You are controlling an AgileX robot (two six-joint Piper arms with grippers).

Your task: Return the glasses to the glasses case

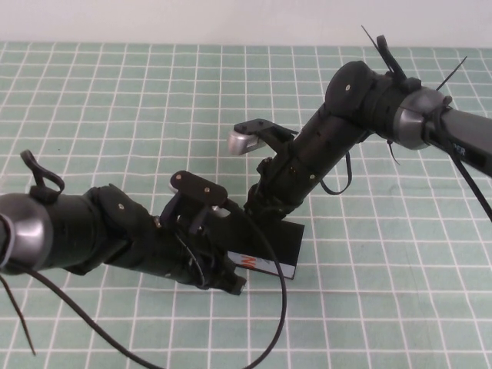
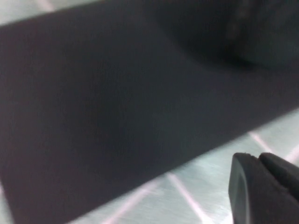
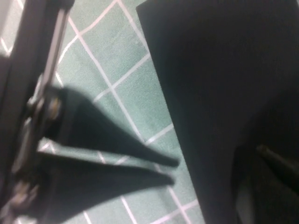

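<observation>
Green matting ruled with a pale grid covers the surface, which runs back to a plain white wall along its far edge. Near the middle lies the glasses case, a black box with its flat lid down and its white front edge, printed in blue and orange, facing the robot. Both arms crowd over it: the left gripper sits low at the case's near left corner, its jaws clenched, and the left wrist view shows little beyond the dark lid and one black fingertip. The right gripper comes down on the far side of the case with its jaws clenched together, nothing visibly held between them. The glasses are not to be seen in any view. Bare matting lies open to the left of the case, behind it toward the wall, and to its right.
</observation>
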